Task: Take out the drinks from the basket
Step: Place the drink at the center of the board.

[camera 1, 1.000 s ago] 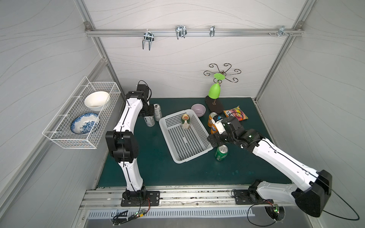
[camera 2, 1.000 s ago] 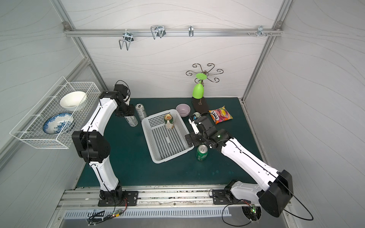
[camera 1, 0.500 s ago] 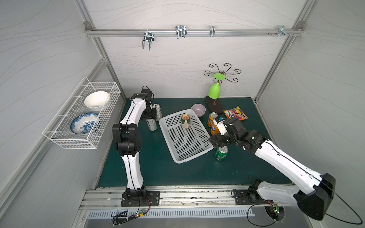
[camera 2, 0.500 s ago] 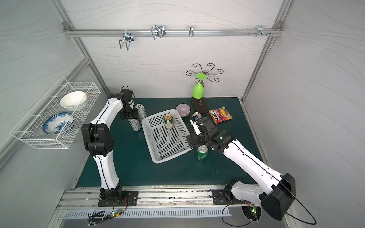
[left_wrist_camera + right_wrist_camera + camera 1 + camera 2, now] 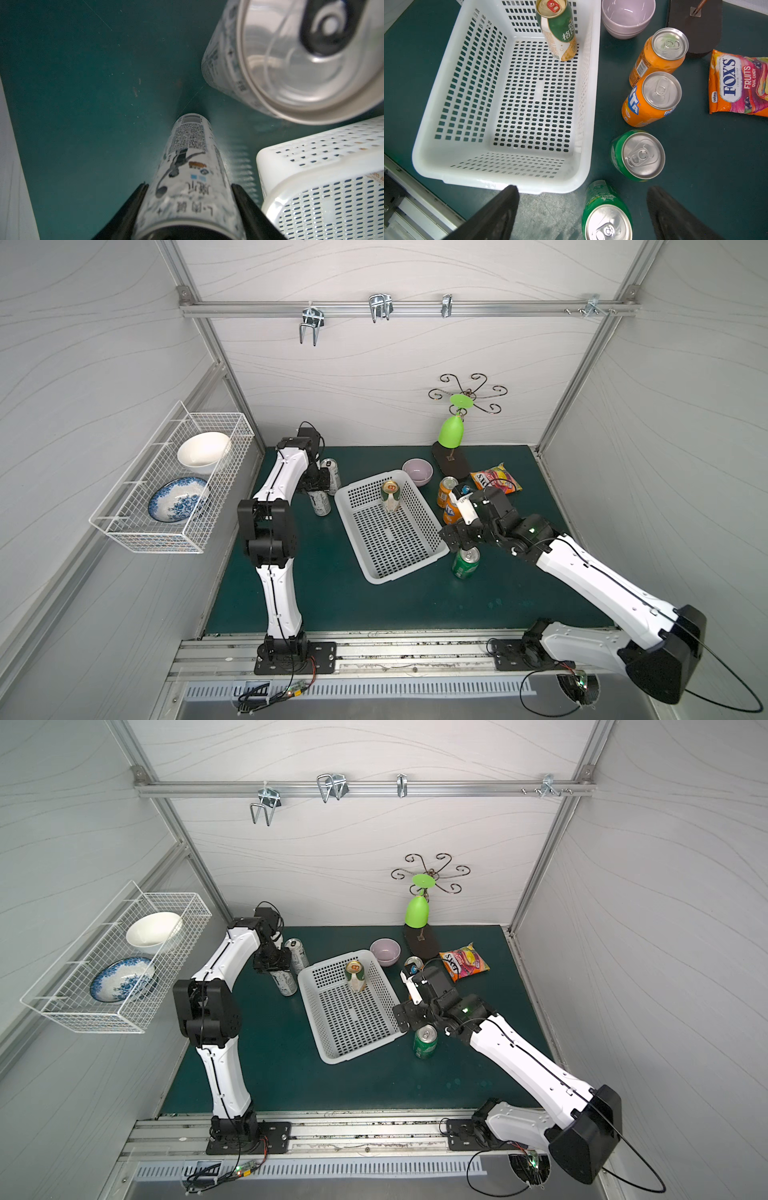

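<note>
While my left jaws grip a slim can (image 5: 193,176) beside the basket (image 5: 311,187) to set it down, my right jaws hang open; the last can (image 5: 556,31) stands inside, beyond them. Next, I'd release and reach.

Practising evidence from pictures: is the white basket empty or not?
Not empty: one cream-and-green can stands upright inside the basket, near a corner; the rest of its perforated floor is bare.
</note>
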